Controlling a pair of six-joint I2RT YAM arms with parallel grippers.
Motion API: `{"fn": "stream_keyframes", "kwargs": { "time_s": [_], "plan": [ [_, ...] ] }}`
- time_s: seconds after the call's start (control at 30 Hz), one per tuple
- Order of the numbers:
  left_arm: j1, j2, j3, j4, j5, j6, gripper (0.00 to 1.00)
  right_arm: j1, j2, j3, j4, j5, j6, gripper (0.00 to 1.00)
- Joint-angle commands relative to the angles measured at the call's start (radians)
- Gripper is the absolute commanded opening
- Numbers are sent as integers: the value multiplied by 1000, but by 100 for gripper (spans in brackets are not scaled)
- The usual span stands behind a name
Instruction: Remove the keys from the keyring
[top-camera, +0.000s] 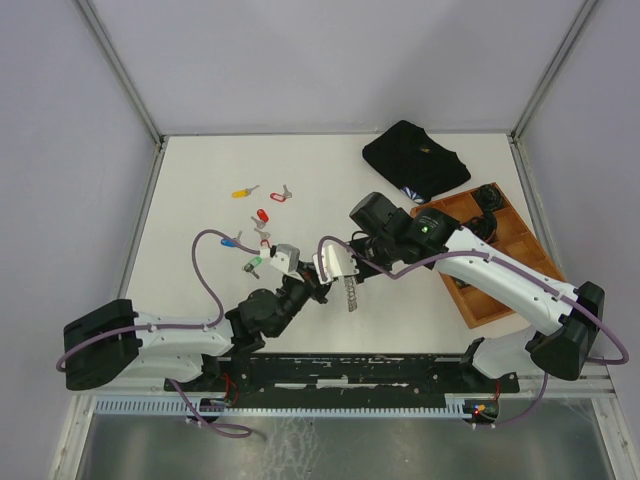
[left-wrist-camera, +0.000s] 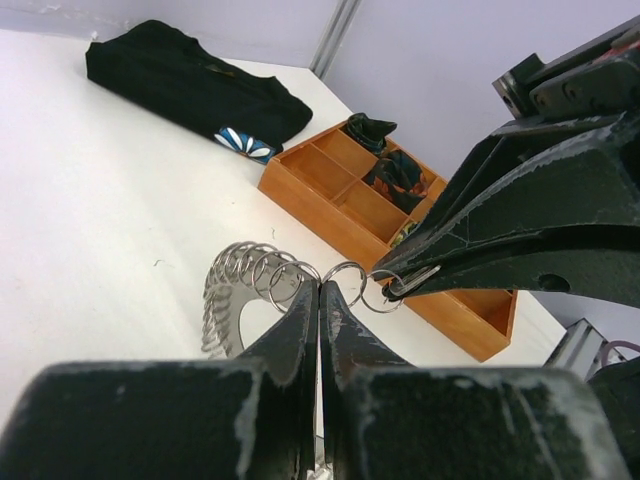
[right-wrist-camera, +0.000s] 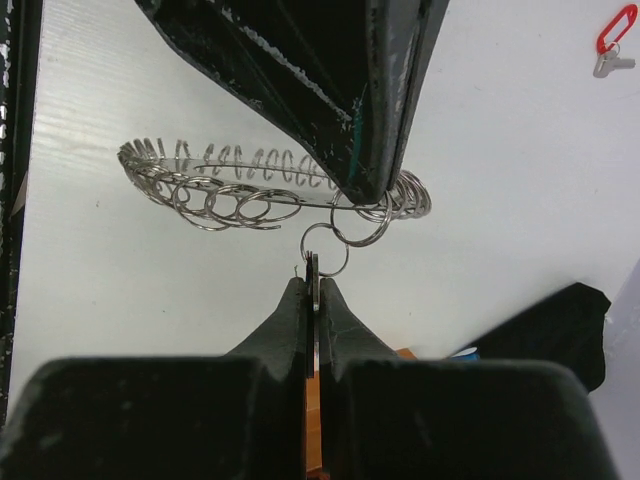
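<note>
Keyring (left-wrist-camera: 235, 290) hangs pinched between the left gripper (left-wrist-camera: 320, 295) and right gripper (right-wrist-camera: 313, 290).

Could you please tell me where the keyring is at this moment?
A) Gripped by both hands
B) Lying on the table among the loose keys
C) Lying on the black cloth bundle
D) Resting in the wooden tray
A: the left hand is closed on the rim of the keyring, and the right hand is closed on one of its small rings.
</note>
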Motion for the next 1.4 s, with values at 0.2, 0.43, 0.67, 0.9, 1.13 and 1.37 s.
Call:
{"fn": "stream_keyframes", "kwargs": {
  "time_s": [0.2,0.43,0.67,0.9,1.13,1.37],
  "plan": [
    [-4,32,54,35,-54,65,3,-21,-18,-8,51,26,65,0],
    [-5,36,67,-33,-39,45,3,-25,-29,-11,53,23,63,0],
    [-3,35,80,-68,-38,42,3,-26,-33,-12,58,24,65,0],
    [-3,49,85,-67,47,46,3,-33,-43,-26,100,62,95,0],
    [-2,57,66,-12,94,52,3,-34,-46,-32,106,52,98,0],
    [5,34,57,-22,94,42,5,-35,-46,-31,96,39,85,0]
  ]
}}
